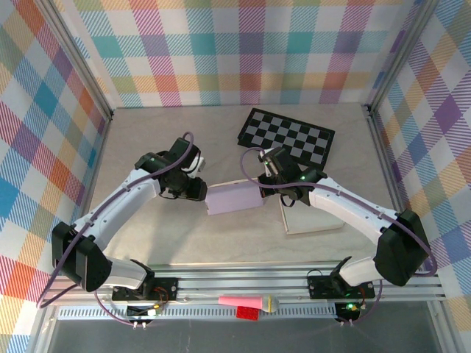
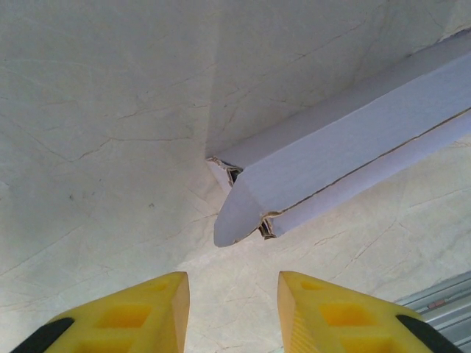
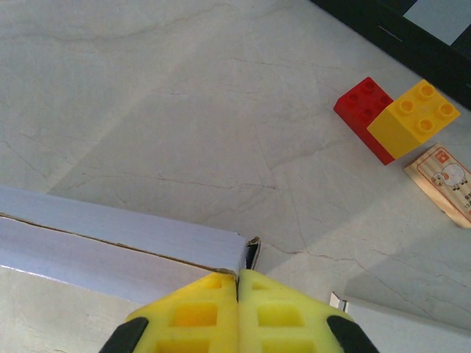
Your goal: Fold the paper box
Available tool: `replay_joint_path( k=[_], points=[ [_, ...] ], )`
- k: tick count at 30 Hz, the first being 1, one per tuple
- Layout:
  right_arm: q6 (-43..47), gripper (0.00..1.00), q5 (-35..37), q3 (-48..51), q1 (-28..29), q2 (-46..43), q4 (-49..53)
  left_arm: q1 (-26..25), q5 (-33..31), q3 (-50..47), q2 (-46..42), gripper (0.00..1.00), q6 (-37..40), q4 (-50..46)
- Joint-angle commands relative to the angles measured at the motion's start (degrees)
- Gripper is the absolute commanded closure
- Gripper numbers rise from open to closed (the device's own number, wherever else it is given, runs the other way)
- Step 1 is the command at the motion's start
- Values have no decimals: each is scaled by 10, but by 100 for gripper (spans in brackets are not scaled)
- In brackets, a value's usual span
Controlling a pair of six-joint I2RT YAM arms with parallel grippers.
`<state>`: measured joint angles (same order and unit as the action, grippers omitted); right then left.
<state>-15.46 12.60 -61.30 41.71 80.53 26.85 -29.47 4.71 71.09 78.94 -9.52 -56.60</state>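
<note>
1. Landmark first: black-and-white chequered board (image 1: 291, 136), flat on the pale marble-look tabletop (image 1: 147, 235), far side, a bit R of centre.
2. Task item: pale lavender paper box (image 1: 234, 198), long and low, is held up off the table just nearer us than the board's near-L corner. It's close to the board but apart from it.
3. A thin brown seam runs along the box's length. At the end farthest from the board the flaps sit loosely tucked, w/ small dark gaps at the corners.
4. L gripper (image 2: 232, 283): yellow fingers (image 2: 147, 309) apart, nothing btwn them. It hovers just short of that far-from-board end, not touching.
5. R gripper (image 3: 238, 283): pads pressed together, tips right at the box corner on the board's side, w/ a small flap edge standing up beside them. Can't tell if any paper is pinched in there.
6. Red plastic brick (image 3: 360, 110) and yellow plastic brick (image 3: 412, 118) touch each other, just off the board's near edge.
7. Small wooden tile w/ a sheep picture (image 3: 441, 180) sits next to the yellow brick, a little farther from the board.
8. White flat rectangular pad (image 1: 309, 217) lies on the near side of the board, past the box's board-side end, partly under the R arm.
9. Pink oblong object (image 1: 246, 301) lies on the metal rail (image 1: 221, 279), well away from the board, by the arm bases.
</note>
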Motion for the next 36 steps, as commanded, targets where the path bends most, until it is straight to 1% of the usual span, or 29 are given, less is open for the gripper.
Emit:
replay_joint_path(
  k=[1,11,16,19,24,27,36],
  points=[
    [-2,100,-13,0,6,-1,33,5,11,18,5,67,9,11],
    [-3,100,-16,-1,6,2,30,5,5,23,23,75,14,25],
    [-3,100,-17,0,6,2,30,5,1,29,34,77,20,25],
    [-1,100,-16,-3,6,4,30,5,0,33,37,80,21,28],
    [-1,100,-18,-3,6,6,30,5,-4,37,47,81,27,22],
    [-1,100,-18,-3,6,6,29,5,-6,38,46,85,29,22],
    [0,100,-21,-3,6,8,28,5,0,46,52,88,18,20]
  ],
)
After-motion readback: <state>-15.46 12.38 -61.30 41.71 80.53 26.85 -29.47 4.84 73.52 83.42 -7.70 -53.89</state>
